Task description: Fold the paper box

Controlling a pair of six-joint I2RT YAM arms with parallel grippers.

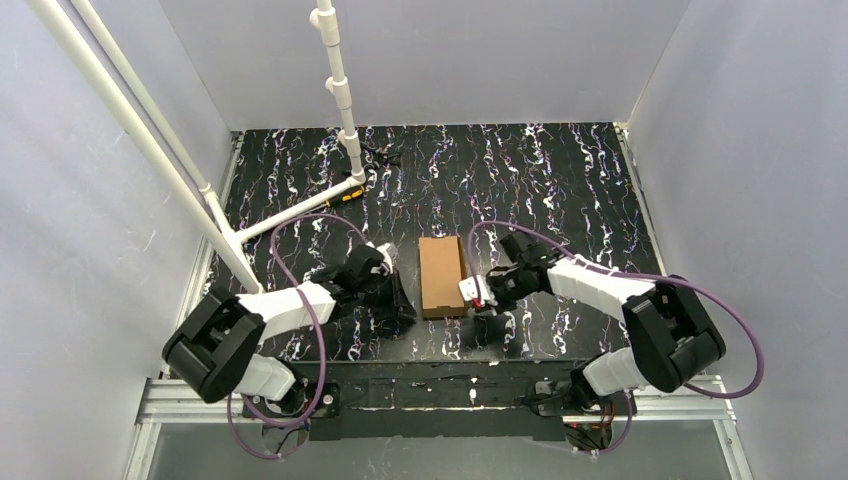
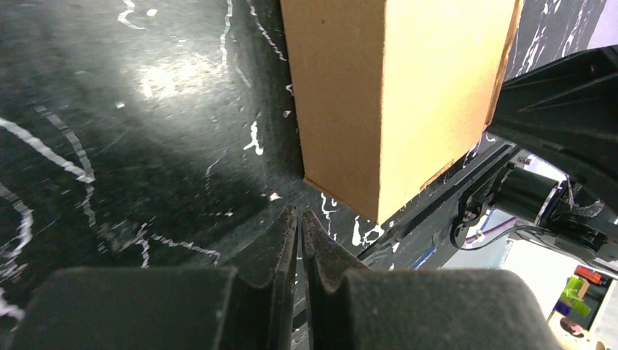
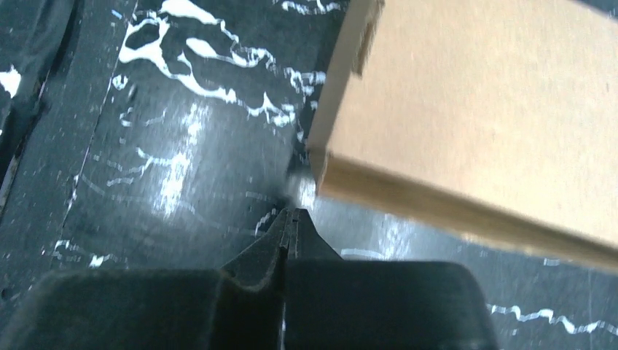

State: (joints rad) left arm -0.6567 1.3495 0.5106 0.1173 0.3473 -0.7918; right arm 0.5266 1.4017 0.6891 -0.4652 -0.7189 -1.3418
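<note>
While you read across from the left, the white pipe frame (image 1: 338, 95) stands well to the far left of the box (image 1: 441, 276). A small marker (image 1: 349, 196) lies at the frame's foot, also far-left of the box and well apart from it.

Your left claw (image 1: 398, 298) sits low on the surface (image 1: 560, 180), just left of the box's near end. In the left wrist view its fingers (image 2: 280, 251) are drawn almost together, with only a thin slit between them and nothing in it, so this claw is closed and empty. The box's near corner (image 2: 379, 211) stands just past the tips, with a strip of bare surface between them.

The box is plain brown cardboard, folded up into a closed rectangular block. It lies flat on the black marbled surface between your two claws, its long side running away from the arm bases.

Your right claw (image 1: 480, 293) rests just right of the box's near end. In the right wrist view its fingers (image 3: 262, 259) meet at the tips and hold nothing, so it too is closed and empty. The box's corner (image 3: 328, 171) sits just beyond those tips. That part of the view is blurred, so you cannot tell whether the tips touch the cardboard.
</note>
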